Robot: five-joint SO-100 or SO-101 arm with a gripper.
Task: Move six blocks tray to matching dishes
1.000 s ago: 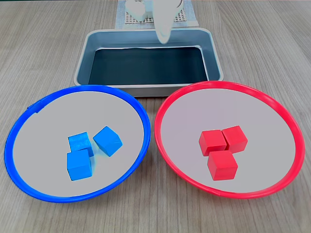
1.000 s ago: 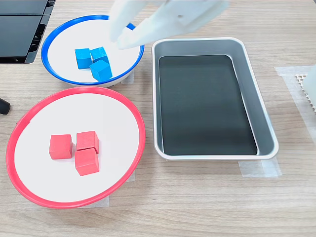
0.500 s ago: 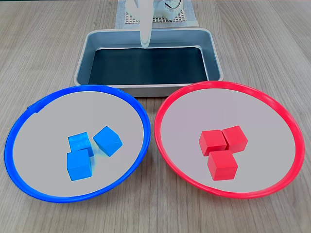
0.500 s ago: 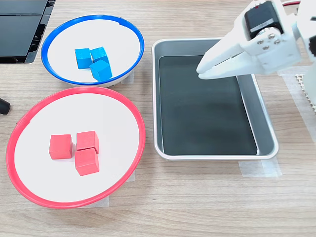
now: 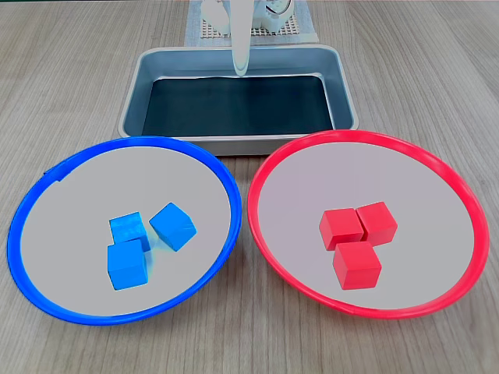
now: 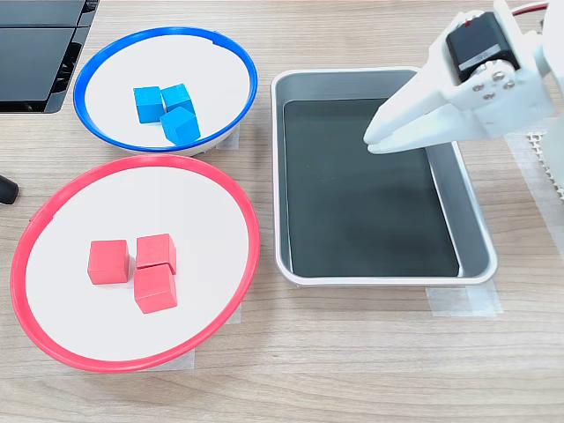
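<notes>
Three blue blocks [image 5: 140, 241] [image 6: 166, 110] lie together in the blue-rimmed dish [image 5: 86, 195] [image 6: 207, 70]. Three red blocks [image 5: 357, 238] [image 6: 137, 264] lie together in the red-rimmed dish [image 5: 429, 195] [image 6: 203, 211]. The silver tray [image 5: 234, 142] [image 6: 379, 280] holds nothing on its dark bottom. My white gripper [image 5: 240, 68] [image 6: 374, 142] hangs above the tray's far part in both fixed views. Its fingers are together and nothing is between them.
A white perforated mat [image 5: 204, 31] [image 6: 548, 163] lies under the arm's base behind the tray. A black device [image 6: 40, 53] sits beside the blue dish. Pieces of tape [image 6: 463, 301] hold the tray and the dishes to the wooden table.
My gripper swung from over the blue dish's edge across to above the tray, then drifted slightly further toward the base. The blocks have not moved.
</notes>
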